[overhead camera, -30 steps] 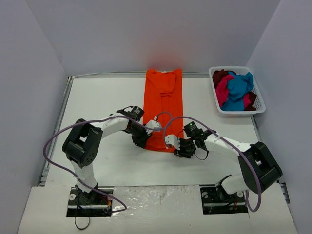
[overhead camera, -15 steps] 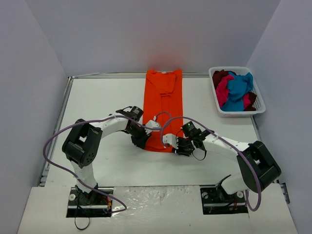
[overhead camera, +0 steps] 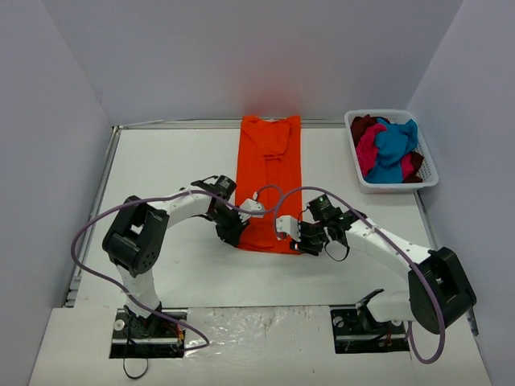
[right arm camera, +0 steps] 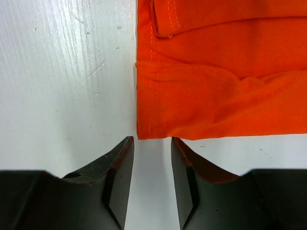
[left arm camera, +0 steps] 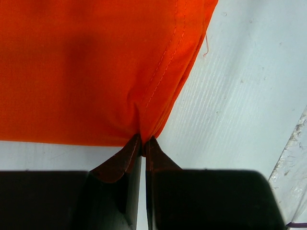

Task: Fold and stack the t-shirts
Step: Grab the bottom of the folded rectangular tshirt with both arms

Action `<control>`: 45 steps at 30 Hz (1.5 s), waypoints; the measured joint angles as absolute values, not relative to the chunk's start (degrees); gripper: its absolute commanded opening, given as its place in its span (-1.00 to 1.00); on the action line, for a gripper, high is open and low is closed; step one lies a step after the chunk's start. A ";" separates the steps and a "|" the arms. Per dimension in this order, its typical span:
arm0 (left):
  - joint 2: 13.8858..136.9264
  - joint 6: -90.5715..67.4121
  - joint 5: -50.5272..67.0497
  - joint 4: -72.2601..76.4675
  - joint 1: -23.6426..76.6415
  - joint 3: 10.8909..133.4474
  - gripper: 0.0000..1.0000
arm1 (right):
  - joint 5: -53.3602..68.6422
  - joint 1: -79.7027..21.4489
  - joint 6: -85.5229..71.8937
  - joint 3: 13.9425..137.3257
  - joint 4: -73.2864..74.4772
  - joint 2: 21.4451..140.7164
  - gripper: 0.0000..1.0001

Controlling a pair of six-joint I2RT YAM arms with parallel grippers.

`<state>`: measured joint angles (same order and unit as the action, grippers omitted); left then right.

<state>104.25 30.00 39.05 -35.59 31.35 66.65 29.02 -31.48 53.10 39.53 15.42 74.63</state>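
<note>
The bright orange t-shirt [overhead camera: 269, 173] lies as a long narrow strip from the table's back edge toward the middle. My left gripper [overhead camera: 232, 234] is shut on its near left corner; in the left wrist view the fingertips [left arm camera: 144, 143] pinch the orange hem [left arm camera: 158, 96]. My right gripper [overhead camera: 302, 241] is open at the near right corner; in the right wrist view the gripper [right arm camera: 152, 140] sits just short of the orange cloth's corner [right arm camera: 192, 110], not touching it. Teal-blue [overhead camera: 394, 145], magenta-pink [overhead camera: 368, 149] and dark red [overhead camera: 364, 126] shirts lie crumpled in the basket.
A white plastic basket [overhead camera: 392, 184] stands at the back right of the white table [overhead camera: 161, 169]. Purple cables loop from both arms. Grey walls close in the back and both sides.
My right gripper has risen a little, by the shirt's near right corner. The near hem now lies flatter. The left gripper stays put.
</note>
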 measured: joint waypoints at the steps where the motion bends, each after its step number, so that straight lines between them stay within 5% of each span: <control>1: 104.25 30.00 39.05 -35.66 31.35 66.65 -0.95 | 29.02 -31.44 53.32 39.53 15.64 74.70 -0.32; 31: 104.92 30.02 39.66 -35.88 31.14 66.92 -0.95 | 30.04 -31.53 55.57 40.80 16.29 83.22 -0.23; 37: 105.01 30.00 39.64 -35.99 31.14 67.09 -0.95 | 30.02 -32.40 54.59 40.84 15.35 84.47 -0.52; 41: 105.01 30.00 39.64 -35.99 31.14 67.09 -0.95 | 29.76 -32.69 53.65 41.08 13.91 85.10 -0.96; 45: 105.01 30.04 39.66 -36.21 31.09 67.09 -0.95 | 29.26 -32.71 52.60 41.17 13.50 85.12 -1.00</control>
<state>105.01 30.04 39.66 -36.21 31.09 67.09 29.26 -32.71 52.60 41.17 13.50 85.12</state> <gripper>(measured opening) 0.045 0.015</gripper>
